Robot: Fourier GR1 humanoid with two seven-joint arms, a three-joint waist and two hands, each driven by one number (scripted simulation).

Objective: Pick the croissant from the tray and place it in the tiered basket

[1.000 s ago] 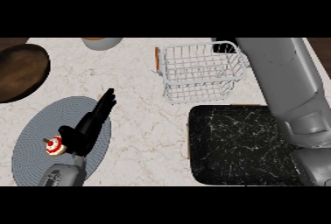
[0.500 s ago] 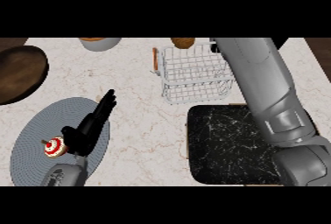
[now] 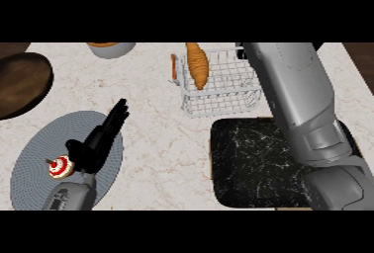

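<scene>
We see the croissant (image 3: 196,65) as a long, narrow, golden-orange piece with tapered ends, lighter along its middle and darker toward the edges. It stands almost upright in the head view, at the left part of the white wire tiered basket (image 3: 223,96), its lower end overlapping the basket's wires. Whether it already rests on the wires or hangs just above them we cannot tell. A smaller brown-orange sliver shows just left of it, at the basket's left rim.

The black marbled tray (image 3: 256,168) lies on the pale marble surface (image 3: 161,89), just below the basket in the view.

Our right forearm (image 3: 296,94) runs from the lower right up across the tray and past the basket's right side to the top edge. The right hand itself does not show in the view, so we cannot tell how far it is open or whether it holds anything.

Our left hand (image 3: 95,146) shows at the lower left, black, fingers straight and pointing up and to the right, holding nothing. It lies over a round grey placemat (image 3: 36,153), next to a small red-and-white round object (image 3: 60,166). A dark brown round object (image 3: 22,84) sits at the left edge, and a grey bowl (image 3: 111,48) at the top.
</scene>
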